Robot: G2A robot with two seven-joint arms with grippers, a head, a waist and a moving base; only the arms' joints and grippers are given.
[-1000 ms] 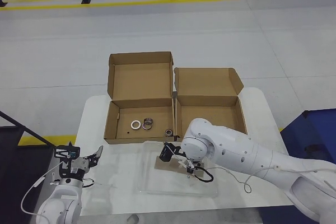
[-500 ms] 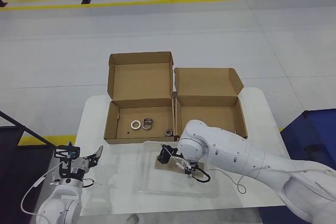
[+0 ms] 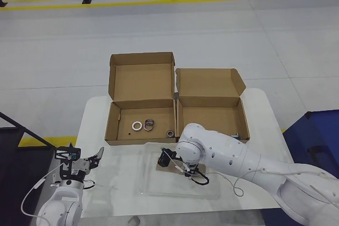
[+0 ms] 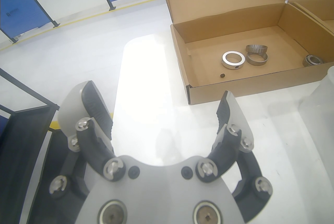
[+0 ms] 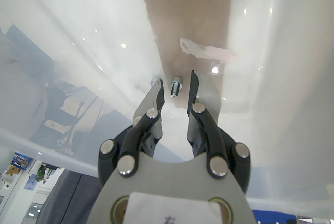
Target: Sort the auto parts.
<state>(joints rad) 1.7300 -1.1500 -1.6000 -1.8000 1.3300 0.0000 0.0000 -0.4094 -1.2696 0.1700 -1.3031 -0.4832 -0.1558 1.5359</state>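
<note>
Right pincer [image 5: 176,78] astride bolt [image 5: 176,86], small, silvery, threaded

The white table [image 3: 93,121] carries an open cardboard box [image 3: 127,116], a second box [image 3: 214,116] beside it, and a clear tray [image 3: 150,181]

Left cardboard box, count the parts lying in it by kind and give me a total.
Bright silver collar: 1
Dark grey rings: 2
Roller bearing: 1
Small black piece: 1
Total: 5
</note>
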